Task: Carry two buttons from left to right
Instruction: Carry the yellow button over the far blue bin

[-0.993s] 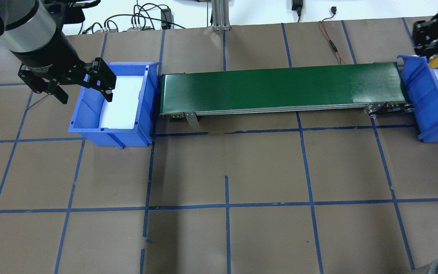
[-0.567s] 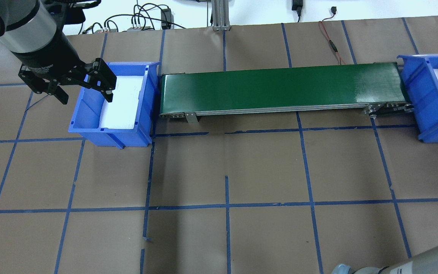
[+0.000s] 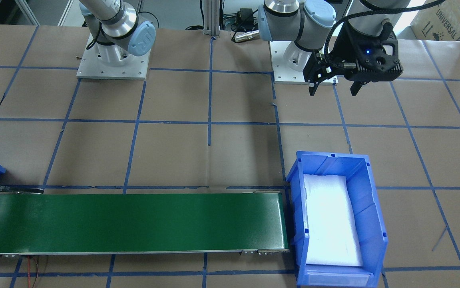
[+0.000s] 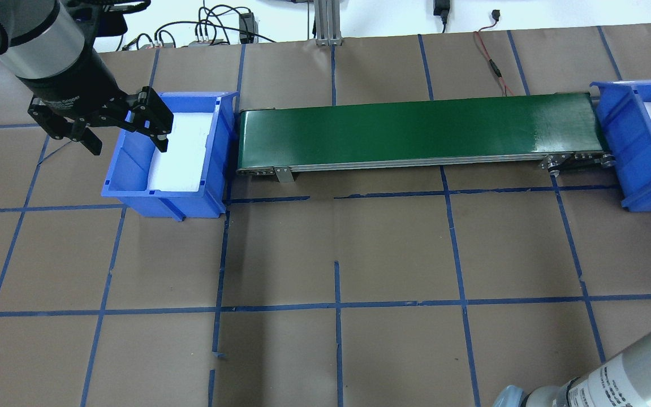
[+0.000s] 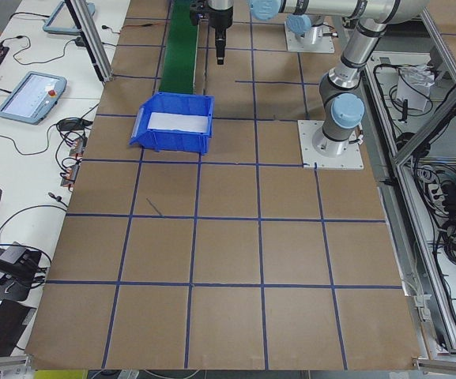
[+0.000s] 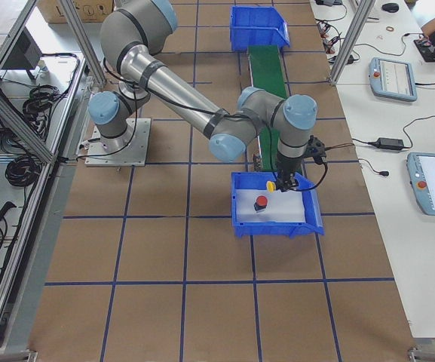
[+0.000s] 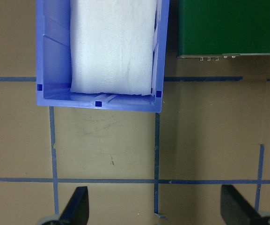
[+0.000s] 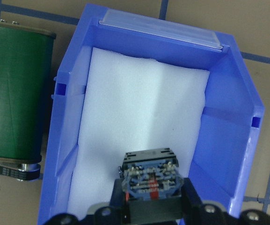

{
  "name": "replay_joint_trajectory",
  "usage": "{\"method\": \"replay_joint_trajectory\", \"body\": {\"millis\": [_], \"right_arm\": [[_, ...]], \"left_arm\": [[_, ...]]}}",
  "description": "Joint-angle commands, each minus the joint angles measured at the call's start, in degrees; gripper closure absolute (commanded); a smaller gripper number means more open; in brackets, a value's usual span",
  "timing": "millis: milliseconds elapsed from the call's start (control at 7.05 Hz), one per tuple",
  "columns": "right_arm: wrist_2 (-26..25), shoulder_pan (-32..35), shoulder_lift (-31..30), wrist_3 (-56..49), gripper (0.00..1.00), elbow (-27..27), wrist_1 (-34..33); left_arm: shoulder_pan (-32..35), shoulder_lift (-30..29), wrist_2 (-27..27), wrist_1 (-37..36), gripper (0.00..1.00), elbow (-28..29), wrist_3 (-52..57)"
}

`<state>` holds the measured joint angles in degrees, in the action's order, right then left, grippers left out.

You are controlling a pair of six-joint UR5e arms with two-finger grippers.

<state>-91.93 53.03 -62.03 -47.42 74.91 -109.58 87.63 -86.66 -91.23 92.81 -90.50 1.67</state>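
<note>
Since right gripper point(image 8: 151, 202) left overhead view, jaws still pinch yellow button point(image 8: 149, 176), right bin point(image 8: 228, 122) below them; drop pending. Left gripper point(image 4: 128, 146) spread, idle.

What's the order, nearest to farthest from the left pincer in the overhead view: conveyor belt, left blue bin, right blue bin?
1. The left blue bin, left side, right by the left pincer.
2. The green conveyor belt, mid-table.
3. The right blue bin, far right edge.
</note>
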Motion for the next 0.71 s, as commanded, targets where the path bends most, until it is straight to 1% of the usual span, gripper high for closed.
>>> {"method": "replay_joint_trajectory", "body": {"millis": [0, 142, 284, 567], "right_arm": [[0.5, 0.0, 3.3, -0.6, 0.83, 0.4, -1.9], [2.3, -0.1, 5.3, -1.5, 0.83, 0.6, -3.2], [2.3, -0.1, 7.5, -1.5, 0.83, 0.6, -5.4], [2.7, -0.1, 8.8, -1.5, 0.83, 0.6, -6.8]], "left_arm": [[0.0, 0.0, -0.1, 0.0, 0.0, 0.0, 0.0], [0.0, 0.0, -0.1, 0.0, 0.0, 0.0, 0.1], [0.0, 0.0, -0.2, 0.0, 0.0, -0.1, 0.1], [0.0, 0.0, -0.2, 0.0, 0.0, 0.0, 0.1]]}}
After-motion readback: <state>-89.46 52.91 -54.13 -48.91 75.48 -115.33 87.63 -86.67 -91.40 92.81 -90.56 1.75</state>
